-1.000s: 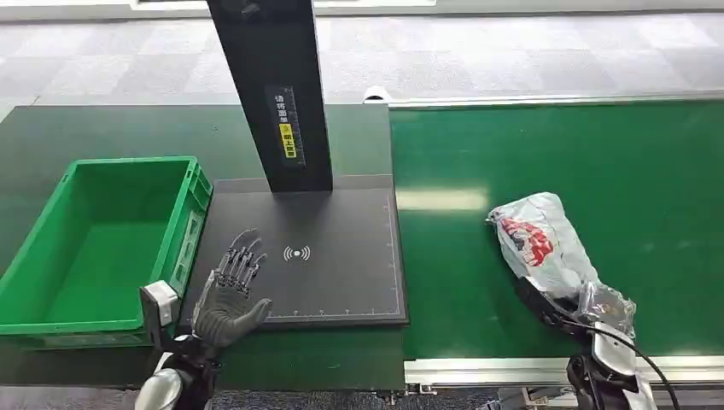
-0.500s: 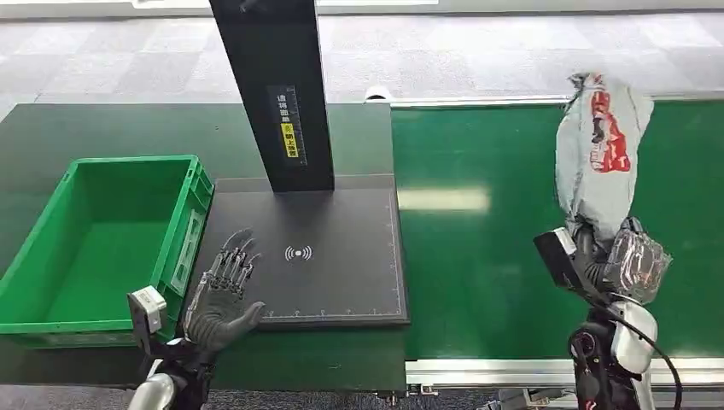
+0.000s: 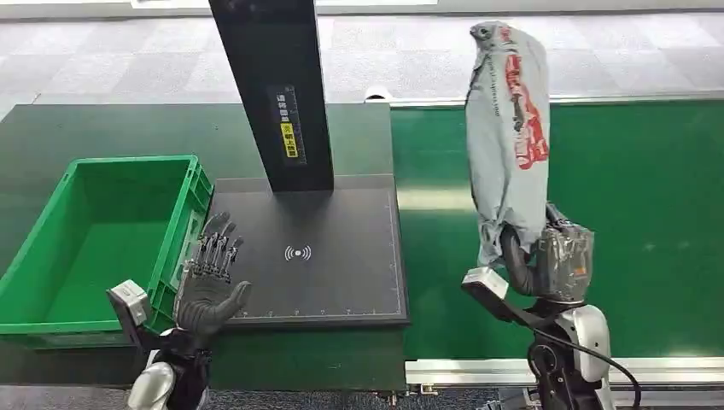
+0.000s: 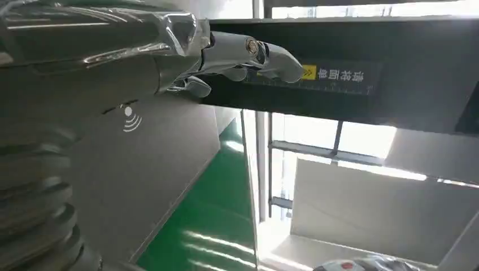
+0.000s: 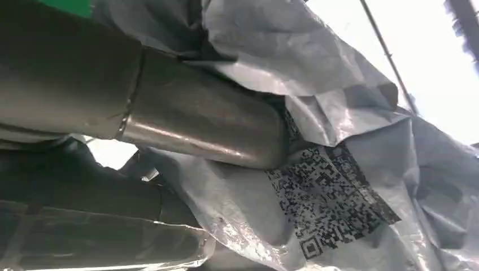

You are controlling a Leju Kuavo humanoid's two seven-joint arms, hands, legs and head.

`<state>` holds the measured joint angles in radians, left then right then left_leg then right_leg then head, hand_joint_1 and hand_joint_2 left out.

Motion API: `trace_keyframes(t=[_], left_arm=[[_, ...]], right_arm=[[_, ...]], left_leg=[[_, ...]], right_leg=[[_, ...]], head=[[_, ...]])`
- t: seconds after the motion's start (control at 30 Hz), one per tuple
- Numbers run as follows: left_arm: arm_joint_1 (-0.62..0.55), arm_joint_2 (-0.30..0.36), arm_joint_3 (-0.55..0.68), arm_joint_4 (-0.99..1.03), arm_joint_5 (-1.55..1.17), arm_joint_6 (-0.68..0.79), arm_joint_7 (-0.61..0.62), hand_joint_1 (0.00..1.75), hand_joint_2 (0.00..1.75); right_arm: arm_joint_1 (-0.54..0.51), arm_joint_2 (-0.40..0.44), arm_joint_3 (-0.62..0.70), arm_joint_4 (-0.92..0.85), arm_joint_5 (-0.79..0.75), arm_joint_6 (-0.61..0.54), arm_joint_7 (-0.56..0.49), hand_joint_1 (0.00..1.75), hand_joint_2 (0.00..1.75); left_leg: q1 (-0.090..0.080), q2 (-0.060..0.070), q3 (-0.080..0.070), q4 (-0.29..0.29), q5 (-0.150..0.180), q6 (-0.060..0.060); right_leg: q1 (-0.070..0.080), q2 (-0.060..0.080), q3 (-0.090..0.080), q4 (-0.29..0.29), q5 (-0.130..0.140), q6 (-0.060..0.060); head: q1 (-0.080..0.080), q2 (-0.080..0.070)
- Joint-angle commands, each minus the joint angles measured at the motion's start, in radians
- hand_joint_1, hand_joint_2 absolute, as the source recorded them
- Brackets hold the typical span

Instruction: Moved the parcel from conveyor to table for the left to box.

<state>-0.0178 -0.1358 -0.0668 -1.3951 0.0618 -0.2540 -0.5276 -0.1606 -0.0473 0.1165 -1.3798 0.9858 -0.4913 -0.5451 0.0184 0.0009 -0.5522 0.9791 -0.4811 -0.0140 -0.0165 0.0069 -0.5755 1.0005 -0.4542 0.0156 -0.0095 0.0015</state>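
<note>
Grey floor tiles lie behind a dark green counter (image 3: 102,128), and a bright green conveyor (image 3: 649,196) runs along its right side. On the counter sits a black flat pad (image 3: 341,282) with a small white wave sign, and a tall black post (image 3: 273,85) with a yellow label stands at the back of it. Just left of the pad is a green box (image 3: 51,320), touching the pad's edge.

The right robot hand (image 3: 546,260) is up in the air over the conveyor, near the edge of the pad. It grips the bottom end of the parcel (image 3: 508,128), a long grey bag with red print. The parcel stands nearly straight up above the robot hand, off the conveyor. In the right wrist view, a thick grey thumb presses into the crinkly bag (image 5: 350,113) next to a black square code label (image 5: 330,203).

The left robot hand (image 3: 209,282) hovers over the left edge of the pad, beside the green box. Its fingers are spread apart and it holds nothing.
</note>
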Motion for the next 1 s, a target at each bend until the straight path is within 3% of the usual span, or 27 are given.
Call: trace_keyframes(t=[0.03, 0.1, 0.13, 0.3, 0.4, 0.43, 0.6, 0.73, 1.0], left_arm=[[-0.01, 0.028, 0.011, 0.028, 0.003, 0.022, -0.011, 0.0, 1.75], [-0.01, 0.027, 0.011, 0.028, 0.003, 0.022, -0.011, 0.0, 1.75], [-0.008, 0.021, 0.019, 0.024, 0.006, 0.055, -0.025, 0.0, 1.75], [0.009, 0.016, 0.021, -0.035, -0.024, 0.185, -0.103, 0.0, 1.75], [0.005, 0.022, 0.009, -0.036, -0.04, 0.225, -0.098, 0.0, 1.75], [0.005, 0.023, 0.007, -0.037, -0.051, 0.231, -0.096, 0.0, 1.75], [0.008, 0.021, 0.009, -0.039, -0.053, 0.232, -0.096, 0.0, 1.75], [0.011, 0.018, 0.012, -0.043, -0.093, 0.252, -0.097, 0.0, 1.75], [0.003, 0.033, 0.004, -0.018, -0.107, 0.23, -0.092, 0.0, 1.75]], right_arm=[[-0.012, -0.02, 0.211, 0.037, 0.002, 0.022, 0.001, 1.75, 0.0], [-0.013, -0.022, 0.21, 0.036, 0.002, 0.022, 0.001, 1.75, 0.0], [-0.016, -0.035, 0.233, 0.04, -0.002, 0.057, -0.002, 1.75, 1.75], [-0.05, -0.058, 0.341, 0.157, 0.009, 0.109, 0.007, 1.75, 1.75], [-0.076, -0.08, 0.403, 0.22, 0.063, 0.175, 0.068, 1.75, 1.75], [-0.085, -0.094, 0.427, 0.255, 0.16, 0.164, 0.137, 1.75, 1.75], [-0.079, -0.096, 0.428, 0.264, 0.165, 0.155, 0.14, 1.75, 1.75], [-0.072, -0.103, 0.439, 0.287, 0.271, 0.158, 0.217, 1.75, 1.75], [-0.065, -0.114, 0.454, 0.328, 0.316, 0.125, 0.209, 1.75, 1.75]], left_leg=[[0.0, 0.001, 0.001, 0.0, 0.0, 0.0], [0.0, 0.0, 0.001, -0.001, 0.0, 0.001], [0.0, 0.0, 0.0, -0.001, 0.0, 0.001], [0.001, 0.003, 0.0, 0.0, 0.0, 0.001], [0.0, 0.001, 0.001, -0.001, 0.0, 0.001], [0.0, 0.001, 0.001, -0.001, 0.0, 0.0], [0.0, 0.0, 0.0, -0.001, 0.0, 0.001], [0.0, 0.0, 0.001, -0.001, 0.0, 0.001], [0.0, -0.001, 0.001, -0.002, 0.0, 0.001]], right_leg=[[0.0, 0.0, 0.0, 0.0, 0.0, -0.001], [0.0, 0.0, 0.0, -0.001, 0.0, -0.001], [0.001, -0.001, 0.0, -0.001, 0.0, -0.001], [0.001, 0.002, 0.0, -0.001, 0.001, -0.001], [0.0, 0.001, 0.001, -0.001, 0.0, -0.001], [0.001, 0.0, 0.001, -0.001, 0.0, -0.001], [0.0, -0.001, 0.001, -0.001, 0.0, -0.001], [0.0, -0.001, 0.001, -0.001, 0.0, -0.001], [0.0, -0.002, 0.001, -0.002, 0.0, -0.001]], head=[[0.0, 0.0], [0.0, 0.0], [0.0, 0.0], [0.0, 0.0], [0.0, 0.0], [0.0, 0.0], [0.0, 0.0], [0.0, 0.0], [0.0, 0.0]])
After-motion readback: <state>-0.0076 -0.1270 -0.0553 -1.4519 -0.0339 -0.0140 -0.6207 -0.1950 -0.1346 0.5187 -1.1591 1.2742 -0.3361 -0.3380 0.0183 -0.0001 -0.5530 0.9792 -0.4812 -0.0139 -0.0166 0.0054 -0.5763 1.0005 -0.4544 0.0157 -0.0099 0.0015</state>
